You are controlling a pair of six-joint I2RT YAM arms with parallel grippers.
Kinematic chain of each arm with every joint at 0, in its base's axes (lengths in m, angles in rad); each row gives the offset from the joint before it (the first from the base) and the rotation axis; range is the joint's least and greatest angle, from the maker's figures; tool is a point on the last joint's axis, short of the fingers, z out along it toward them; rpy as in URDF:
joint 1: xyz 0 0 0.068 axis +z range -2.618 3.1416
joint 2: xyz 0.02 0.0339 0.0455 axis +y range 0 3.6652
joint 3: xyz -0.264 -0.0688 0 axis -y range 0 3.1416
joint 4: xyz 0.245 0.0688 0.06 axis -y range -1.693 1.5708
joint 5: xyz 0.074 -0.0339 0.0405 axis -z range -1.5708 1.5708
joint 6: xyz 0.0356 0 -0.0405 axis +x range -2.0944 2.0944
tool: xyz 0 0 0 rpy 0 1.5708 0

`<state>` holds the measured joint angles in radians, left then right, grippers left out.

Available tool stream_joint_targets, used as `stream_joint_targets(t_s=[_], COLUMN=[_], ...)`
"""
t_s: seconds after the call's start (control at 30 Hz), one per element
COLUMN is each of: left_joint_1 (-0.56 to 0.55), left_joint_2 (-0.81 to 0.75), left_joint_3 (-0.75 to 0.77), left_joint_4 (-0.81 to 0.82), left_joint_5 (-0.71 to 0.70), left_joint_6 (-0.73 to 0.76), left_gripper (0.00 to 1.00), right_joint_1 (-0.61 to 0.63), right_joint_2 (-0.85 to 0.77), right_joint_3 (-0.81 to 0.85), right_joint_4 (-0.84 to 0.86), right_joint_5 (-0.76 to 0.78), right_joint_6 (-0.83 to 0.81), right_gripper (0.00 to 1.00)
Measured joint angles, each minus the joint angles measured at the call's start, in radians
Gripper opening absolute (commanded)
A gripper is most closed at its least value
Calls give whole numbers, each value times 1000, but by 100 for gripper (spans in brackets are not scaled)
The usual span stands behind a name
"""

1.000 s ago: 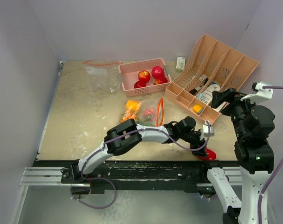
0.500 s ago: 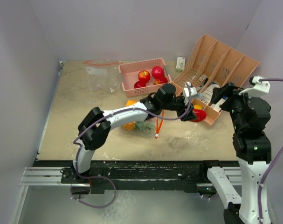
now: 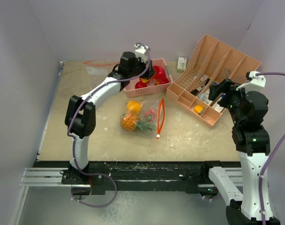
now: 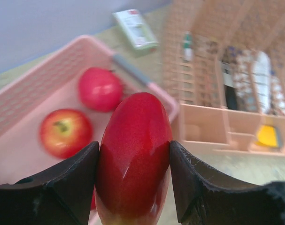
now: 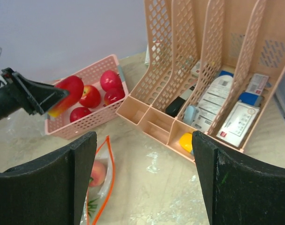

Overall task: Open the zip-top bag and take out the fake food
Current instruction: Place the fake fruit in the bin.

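Note:
My left gripper (image 4: 134, 164) is shut on a glossy red fruit (image 4: 133, 150) and holds it above the pink basket (image 4: 20, 93). The basket holds several red fruits (image 4: 100, 88). From above, the left gripper (image 3: 147, 74) is over the basket (image 3: 129, 70). The zip-top bag (image 3: 141, 125) lies mid-table, its orange zip edge (image 3: 160, 117) gaping. Inside are a yellow pepper (image 3: 133, 105), an orange pineapple (image 3: 129, 122) and a red fruit (image 3: 149, 114). My right gripper (image 5: 144, 178) is open and empty, raised at the right (image 3: 220, 92), facing the file organiser.
A peach file organiser (image 3: 229, 58) stands at the back right with white bottles and cartons in its slots. A small carton (image 3: 181, 62) lies to the right of the basket. A second clear bag (image 3: 102, 75) lies at the back left.
My left arm has swung the red fruit from the front right edge, past the organiser, back to above the pink basket. The right arm has shifted only slightly.

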<state>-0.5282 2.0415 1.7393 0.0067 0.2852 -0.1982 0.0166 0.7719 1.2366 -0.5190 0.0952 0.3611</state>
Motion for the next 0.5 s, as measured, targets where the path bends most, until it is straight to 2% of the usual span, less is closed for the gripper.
stream_joint_targets(t_s=[0.17,0.3,0.37,0.5], left_joint_1=[106,146,149,143], left_joint_2=[50,148,174,166], left_joint_3=[37,135,148,113], left_joint_4=[-47,-106,-137,-161], left_joint_5=[-91,-123,-139,-172], left_joint_6=[-65,-92,-103,-124], left_gripper=[55,82,92,96], right_joint_1=[0,0,0,0], right_joint_2=[5,28,44,65], right_joint_3=[-48,-96,-108,-146], right_joint_4=[29,55,66,84], right_joint_5=[-70,-101,-111,-114], right_joint_6=[26,36,39,40], right_gripper=[83,84,85,85])
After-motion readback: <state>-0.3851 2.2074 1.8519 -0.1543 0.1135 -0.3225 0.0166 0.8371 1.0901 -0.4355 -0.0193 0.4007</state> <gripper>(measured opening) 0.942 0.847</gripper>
